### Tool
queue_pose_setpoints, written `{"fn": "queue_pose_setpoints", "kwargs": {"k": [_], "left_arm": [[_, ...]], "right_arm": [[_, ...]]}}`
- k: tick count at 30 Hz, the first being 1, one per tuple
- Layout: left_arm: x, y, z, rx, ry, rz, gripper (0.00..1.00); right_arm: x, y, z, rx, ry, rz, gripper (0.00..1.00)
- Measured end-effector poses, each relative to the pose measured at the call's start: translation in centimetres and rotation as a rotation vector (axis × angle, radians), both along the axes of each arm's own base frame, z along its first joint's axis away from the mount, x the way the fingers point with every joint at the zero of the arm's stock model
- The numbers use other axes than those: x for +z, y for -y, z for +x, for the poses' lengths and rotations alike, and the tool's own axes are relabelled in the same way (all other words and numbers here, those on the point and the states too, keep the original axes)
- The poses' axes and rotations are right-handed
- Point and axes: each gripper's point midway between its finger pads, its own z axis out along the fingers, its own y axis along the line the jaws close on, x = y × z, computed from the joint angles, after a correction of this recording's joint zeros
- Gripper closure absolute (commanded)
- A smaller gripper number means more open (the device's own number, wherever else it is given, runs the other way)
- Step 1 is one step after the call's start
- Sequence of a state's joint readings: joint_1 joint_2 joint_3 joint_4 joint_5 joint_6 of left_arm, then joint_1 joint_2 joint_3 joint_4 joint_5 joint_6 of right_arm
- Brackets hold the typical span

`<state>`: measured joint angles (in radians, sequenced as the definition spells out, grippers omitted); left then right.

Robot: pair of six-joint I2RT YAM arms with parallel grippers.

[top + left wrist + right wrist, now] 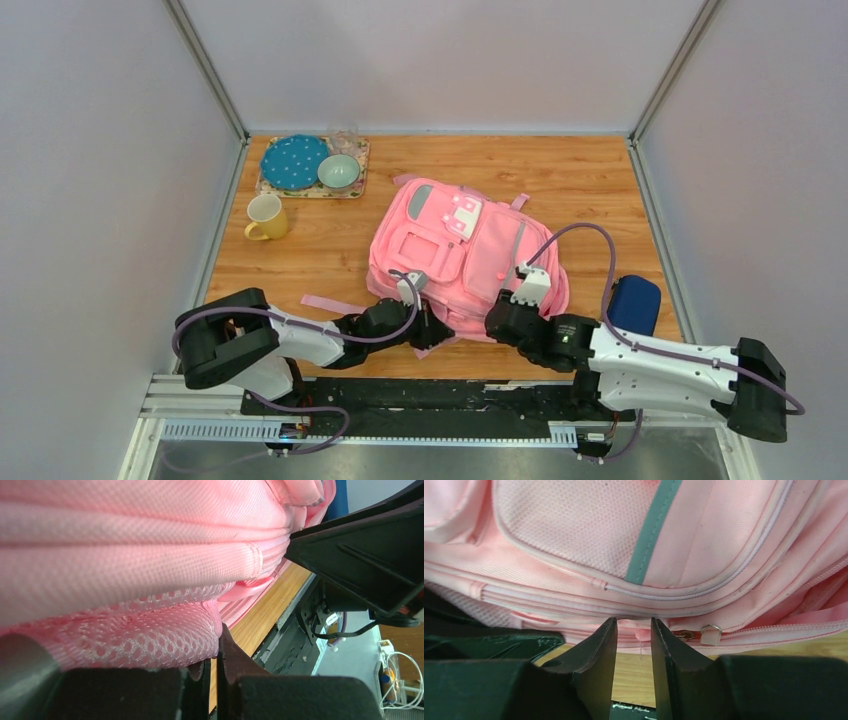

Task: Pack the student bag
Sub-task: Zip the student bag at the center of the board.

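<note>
The left gripper (216, 645) has its jaws pressed almost together, only a thin slit between them, at the near edge of the student bag (465, 255); in the left wrist view the tips sit right against the pink mesh panel (125, 635) at the bag's lower side, but whether any fabric is pinched between them cannot be told. The right gripper (633, 630) stands narrowly open, a slim gap between its two dark fingers (596, 650), with the tips up against the bag's bottom seam; nothing shows inside the gap except a strip of pink edge and the wood behind it. A small metal zip pull (711, 634) lies just beside that gripper at 3 o'clock, on a zip line running along the seam, and a grey reflective strip (651, 527) crosses the pocket above at 12 o'clock. The bag lies flat near the middle of the wooden table (590, 190), front pockets up, both grippers meeting it along its near edge at 6 o'clock. A dark blue case (634, 303) sits at the bag's 3 o'clock, close to the right arm. At 10 o'clock a patterned tray (358, 183) carries a blue dotted plate (294, 162) and a pale green bowl (339, 171), with a yellow mug (265, 217) just in front of it. Plain grey walls (100, 150) enclose the table on three sides.
</note>
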<state>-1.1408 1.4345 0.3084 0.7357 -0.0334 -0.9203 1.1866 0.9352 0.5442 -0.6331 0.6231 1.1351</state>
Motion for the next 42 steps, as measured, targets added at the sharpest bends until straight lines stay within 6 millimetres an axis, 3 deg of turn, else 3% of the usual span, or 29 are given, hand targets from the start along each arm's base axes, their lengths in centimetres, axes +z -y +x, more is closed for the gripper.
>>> {"fn": "queue_pose_setpoints", "kwargs": {"k": [5, 10, 17, 23, 30, 42], "left_arm": [[-0.1, 0.4, -0.4, -0.034, 0.001, 0.01, 1.0], [0.0, 0.8, -1.0, -0.069, 0.007, 0.015, 1.0], [-0.2, 0.8, -1.1, -0.086, 0.011, 0.032, 1.0], [-0.3, 0.7, -1.3, -0.095, 0.01, 0.039, 1.0], [-0.1, 0.7, -1.3, -0.099, 0.011, 0.036, 1.0], [-0.7, 0.5, -1.7, -0.106, 0.001, 0.059, 1.0]], "right_arm": [[1.1, -1.0, -1.2, 0.063, 0.025, 0.048, 0.66], [-0.1, -1.0, -1.9, 0.07, 0.004, -0.039, 0.69], [-1.2, -1.3, -3.5, 0.041, -0.014, -0.185, 0.61], [-2.3, -0.1, -3.4, -0.04, -0.009, -0.267, 0.52], [-2.5, 0.3, -2.9, -0.087, 0.0, -0.263, 0.51], [-4.6, 0.6, -3.2, -0.085, -0.026, -0.368, 0.66]]}}
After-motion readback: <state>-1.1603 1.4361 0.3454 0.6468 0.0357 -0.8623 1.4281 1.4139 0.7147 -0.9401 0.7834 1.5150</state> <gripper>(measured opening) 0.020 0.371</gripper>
